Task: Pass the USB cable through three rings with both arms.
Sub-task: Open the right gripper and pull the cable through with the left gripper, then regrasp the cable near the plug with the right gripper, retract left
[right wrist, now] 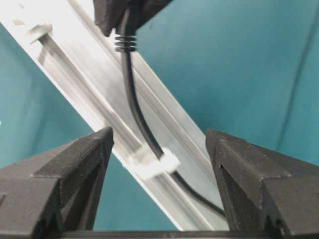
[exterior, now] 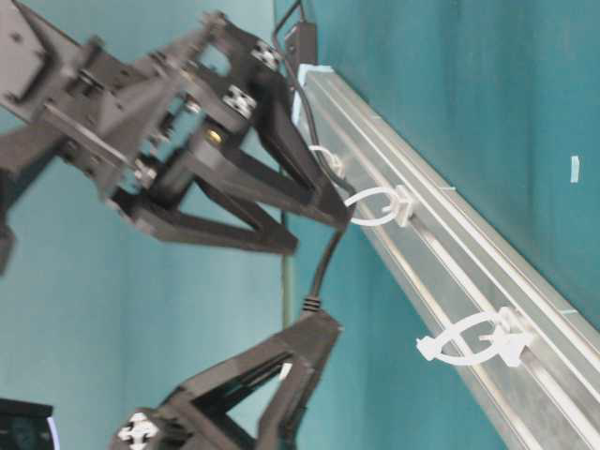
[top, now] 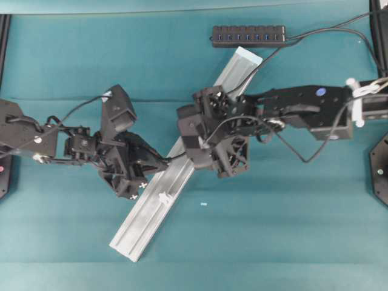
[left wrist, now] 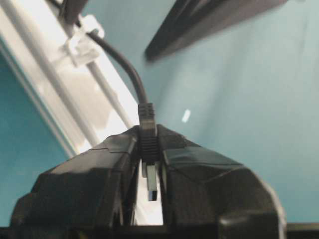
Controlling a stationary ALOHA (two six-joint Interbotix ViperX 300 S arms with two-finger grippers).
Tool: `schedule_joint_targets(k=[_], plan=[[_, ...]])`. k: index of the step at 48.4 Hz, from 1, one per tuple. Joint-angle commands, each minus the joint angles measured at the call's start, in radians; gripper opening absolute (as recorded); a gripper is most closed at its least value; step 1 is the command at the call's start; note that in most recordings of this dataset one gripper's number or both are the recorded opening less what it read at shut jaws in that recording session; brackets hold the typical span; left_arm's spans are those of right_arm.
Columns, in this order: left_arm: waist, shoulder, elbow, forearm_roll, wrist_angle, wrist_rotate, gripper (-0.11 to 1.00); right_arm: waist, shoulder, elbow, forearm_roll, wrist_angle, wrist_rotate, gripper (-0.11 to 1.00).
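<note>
- On the teal surface (top: 291, 200) a long silver aluminium rail (top: 151, 209) lies diagonally, running from lower left to upper right in the overhead view, its upper end near a black multi-port hub (top: 248, 36).
- The left end effector (left wrist: 149, 164) is clamped tight on the plug end of the USB cable (left wrist: 130, 74); the ribbed strain relief sits between its fingers and the metal tip shows in the gap behind them.
- From that grip the cable curves to the rail and enters a white ring (left wrist: 82, 42), seen in the left wrist view.
- In the right wrist view the cable runs down along the rail and through a white ring (right wrist: 152, 162), then on past it toward the lower right.
- The right end effector (right wrist: 159, 144) stands wide apart, one finger on each side of the rail and that ring, holding nothing.
- In the table-level view the cable passes two of the rings, the farther of them; a third ring (exterior: 473, 342), nearer the camera, has no cable in it.
- In the overhead view both arms meet over the middle of the rail, the left arm (top: 36, 142) from the left and the right arm (top: 303, 109) from the right.
</note>
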Motion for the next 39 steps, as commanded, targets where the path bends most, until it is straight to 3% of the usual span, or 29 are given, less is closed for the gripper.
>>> schedule_joint_targets(k=[1, 7, 12, 22, 26, 39], plan=[[-0.006, -0.061, -0.018, 0.003, -0.005, 0.0, 0.1, 0.009, 0.023, -0.025, 0.0, -0.02, 0.014, 0.78], [-0.006, -0.06, -0.02, 0.003, -0.005, 0.0, 0.1, 0.015, 0.046, -0.054, 0.0, -0.02, 0.014, 0.76], [-0.006, -0.06, -0.018, 0.003, -0.003, 0.0, 0.1, 0.017, 0.055, -0.074, 0.0, -0.021, 0.014, 0.68], [-0.008, -0.058, -0.014, 0.003, 0.021, 0.0, 0.1, 0.032, 0.057, -0.087, -0.002, -0.012, 0.011, 0.19], [-0.006, -0.057, -0.014, 0.003, 0.037, 0.0, 0.1, 0.04, 0.057, -0.087, 0.0, 0.002, 0.011, 0.05], [-0.006, -0.037, -0.014, 0.003, 0.043, 0.002, 0.1, 0.038, 0.061, -0.092, -0.002, 0.009, 0.011, 0.04]])
